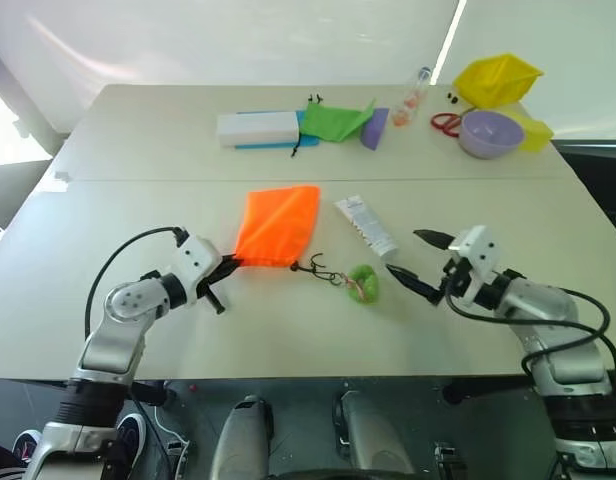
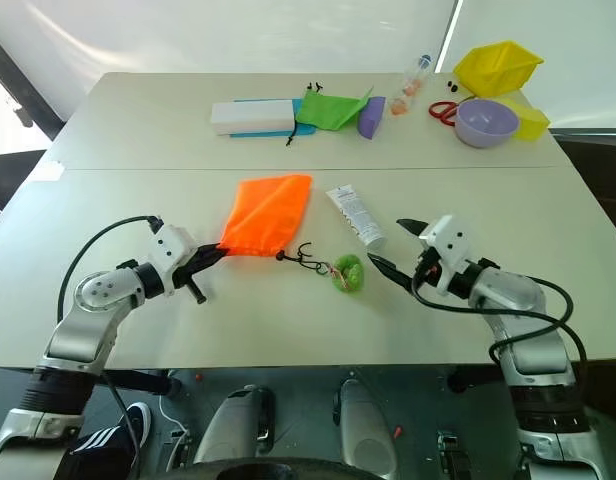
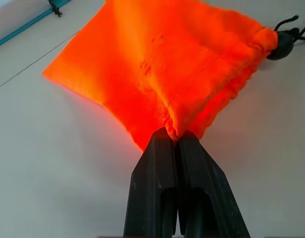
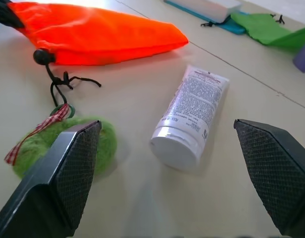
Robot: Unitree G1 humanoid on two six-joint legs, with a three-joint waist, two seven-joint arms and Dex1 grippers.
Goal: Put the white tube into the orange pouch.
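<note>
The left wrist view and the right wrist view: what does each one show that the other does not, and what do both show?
Left wrist view: the left gripper shut on the hem of the orange pouch.

Right wrist view: the white tube lying on the table between the open right gripper fingers, and the green fuzzy ball.

Both: the orange pouch and its dark cord.

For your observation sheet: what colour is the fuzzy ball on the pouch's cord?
Green, with a red-checked ribbon; the ball shows best in the right wrist view.
</note>
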